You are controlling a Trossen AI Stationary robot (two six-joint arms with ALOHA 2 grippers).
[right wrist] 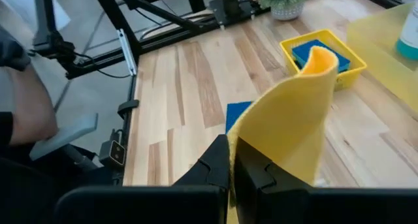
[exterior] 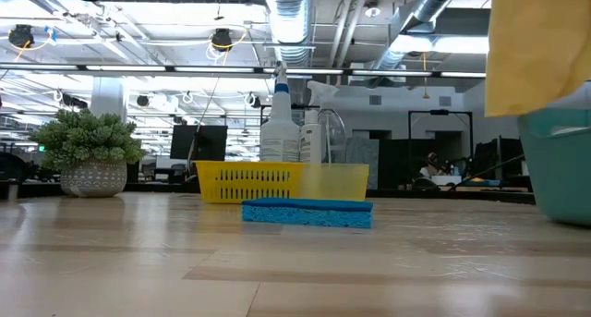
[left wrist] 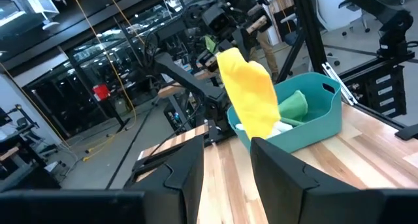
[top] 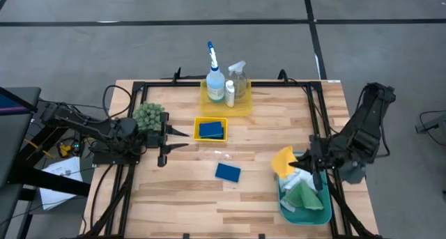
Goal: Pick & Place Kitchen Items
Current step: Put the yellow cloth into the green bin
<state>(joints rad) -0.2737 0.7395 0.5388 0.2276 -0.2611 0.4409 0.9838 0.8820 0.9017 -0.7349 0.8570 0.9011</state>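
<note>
At the lower right of the high view, the right gripper (top: 315,164) sits over the upper left rim of the teal bin (top: 301,214), its fingers pinched together on the yellow cloth (top: 283,160), which stands up from the bin's upper left corner and hangs partly over the rim. In the right wrist view the two dark fingers (right wrist: 215,164) meet tightly with the cloth's edge caught between them, the rest of the cloth curling upward. Inside the bin lie a green cloth (top: 304,196) and a white cloth (top: 300,178), just beside the gripper. A blue sponge (top: 228,172) lies flat on the bare wooden table (top: 195,204) near the middle of the frame, well apart from the bin, and a second blue sponge (top: 211,129) rests in the small yellow tray (top: 197,122) above it. Further up, a larger yellow tray (top: 244,108) holds a blue-white spray bottle (top: 214,77), a clear spray bottle (top: 239,76) and a small white bottle (top: 230,93), standing close together. At the left of the frame the left gripper (top: 182,139) waits just beside the small tray with its fingers spread apart, next to a small green plant (top: 148,116).
</note>
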